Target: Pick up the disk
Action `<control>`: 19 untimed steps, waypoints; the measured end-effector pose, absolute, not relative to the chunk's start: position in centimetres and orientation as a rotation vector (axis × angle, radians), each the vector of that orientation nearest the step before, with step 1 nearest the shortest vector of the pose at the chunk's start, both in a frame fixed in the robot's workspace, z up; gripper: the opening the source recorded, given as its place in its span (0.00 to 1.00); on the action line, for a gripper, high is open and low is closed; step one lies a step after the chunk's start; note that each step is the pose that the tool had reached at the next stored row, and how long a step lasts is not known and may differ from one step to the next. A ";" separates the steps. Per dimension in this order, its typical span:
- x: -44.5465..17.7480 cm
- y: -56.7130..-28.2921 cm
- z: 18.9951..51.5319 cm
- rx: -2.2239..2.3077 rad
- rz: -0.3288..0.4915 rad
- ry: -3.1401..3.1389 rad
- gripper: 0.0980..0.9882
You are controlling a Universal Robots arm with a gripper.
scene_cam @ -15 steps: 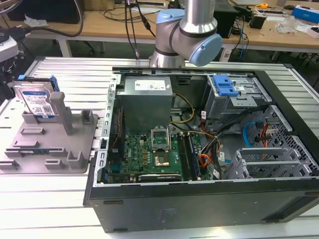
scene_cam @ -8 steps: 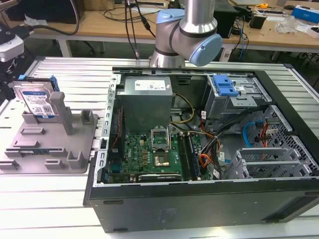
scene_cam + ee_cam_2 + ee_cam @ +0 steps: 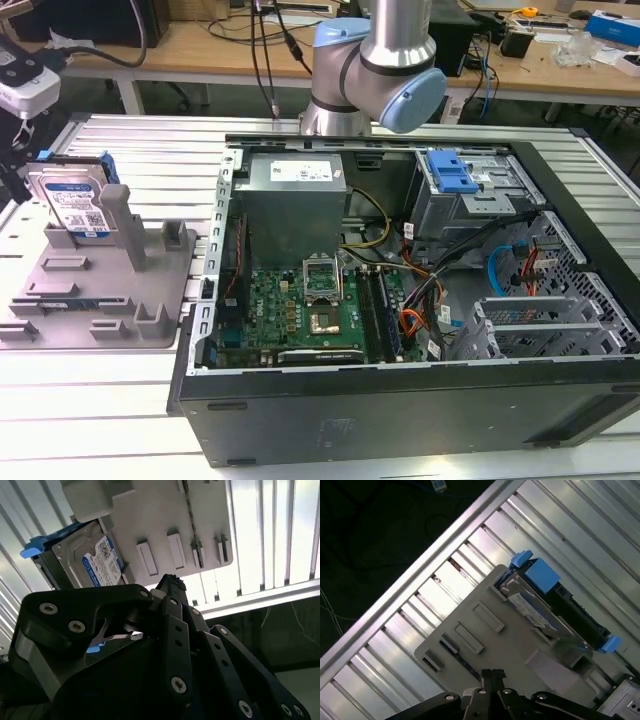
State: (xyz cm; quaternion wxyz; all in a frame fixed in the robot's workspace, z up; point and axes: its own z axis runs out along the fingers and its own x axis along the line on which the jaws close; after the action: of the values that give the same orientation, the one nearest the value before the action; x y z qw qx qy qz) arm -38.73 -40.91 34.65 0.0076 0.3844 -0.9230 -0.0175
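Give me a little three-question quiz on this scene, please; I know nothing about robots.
1. Fill in: the flat silver metal disk with the blue-and-white label stands toward the exterior view's ____ of the open black metal computer case.
2. True or false: the disk lies flat inside the computer case.
3. What holds the disk? A. the grey plastic fixture with upright posts; B. a cardboard box; C. a person's hand.
Key: 1 left; 2 false; 3 A.
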 end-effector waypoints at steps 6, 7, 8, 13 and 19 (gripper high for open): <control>-38.7 -40.9 34.4 1.410 -0.053 -2.787 0.29; -38.7 -40.9 34.4 1.452 -0.053 -2.765 0.36; -38.7 -40.9 34.3 1.493 -0.052 -2.742 0.36; -38.7 -40.9 34.2 1.639 -0.050 -2.656 0.43; -38.7 -40.9 34.0 1.893 -0.045 -2.477 0.43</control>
State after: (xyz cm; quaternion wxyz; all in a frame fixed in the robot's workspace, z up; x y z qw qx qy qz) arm -38.73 -40.91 33.96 0.0119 0.6072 -0.7943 -0.0144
